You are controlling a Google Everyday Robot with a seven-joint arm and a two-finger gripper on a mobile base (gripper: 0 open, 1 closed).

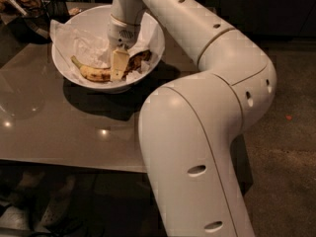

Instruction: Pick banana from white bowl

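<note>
The bowl [91, 15] stands on a glossy grey-brown table [49, 132], toward its far left part, and throws a dark shadow on the tabletop in front of itself and to its right. Crumpled white paper [79, 36] lines the bowl; a corner of it sticks up over the left rim.

The banana [94, 73] lies inside the bowl, on the paper, along the near wall. Its thin stem end points toward the bowl's left side. The stretch next to the stem is yellow with brown spots. Its other end, toward the right side of the bowl, is dark brown.

The gripper [118, 69] is down inside the bowl, near its middle. A pale cream part of it stands upright right in front of the banana's middle, hiding that section, and its tip reaches the fruit or the paper just beneath it. Whether the gripper is wide, narrow or clamped on the banana cannot be told.

The white arm [207, 38] comes down into the bowl from above its far rim. From there it runs out to the right of the bowl, bends at a thick joint, and a bulky segment drops toward the near edge of the view, covering the table to the right of the bowl.

Dark objects [24, 1] sit beyond the bowl's left rim; what they are is unclear.
</note>
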